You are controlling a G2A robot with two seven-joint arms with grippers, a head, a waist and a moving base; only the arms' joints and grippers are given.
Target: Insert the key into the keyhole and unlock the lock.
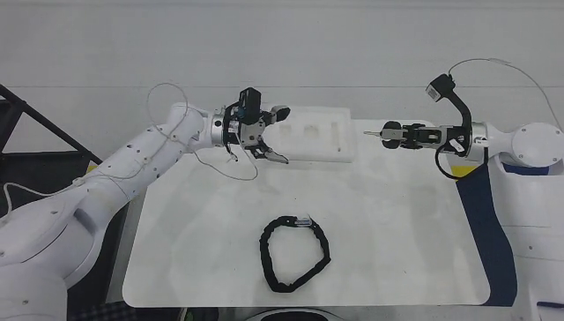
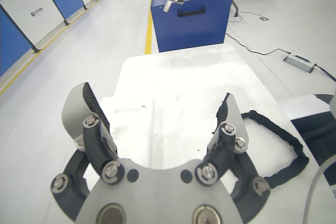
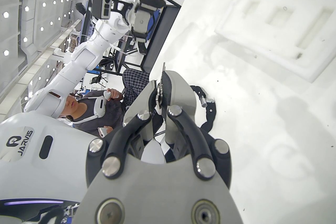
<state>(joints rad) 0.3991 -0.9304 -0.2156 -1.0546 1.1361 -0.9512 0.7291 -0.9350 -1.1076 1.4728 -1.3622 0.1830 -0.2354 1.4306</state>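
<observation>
A black chain lock (image 1: 295, 252) lies in a loop near the table's front middle, its silver lock cylinder (image 1: 302, 222) at the loop's far side. The chain (image 2: 288, 141) also lies beside my left gripper, and its cylinder (image 3: 203, 101) shows past my right gripper. My right gripper (image 1: 388, 133) hovers over the table's right side, shut on a small metal key (image 3: 159, 93) whose blade points towards the left arm. My left gripper (image 1: 278, 134) is open with nothing in it, at the left end of the white foam tray (image 1: 317, 136), its fingertips (image 2: 86, 93) spread wide.
The foam tray (image 3: 283, 22) with several rectangular recesses sits at the back of the white table (image 1: 397, 233). A blue cabinet (image 2: 189, 22) stands on the floor beyond the table's right end. Bare table lies between the tray and the chain.
</observation>
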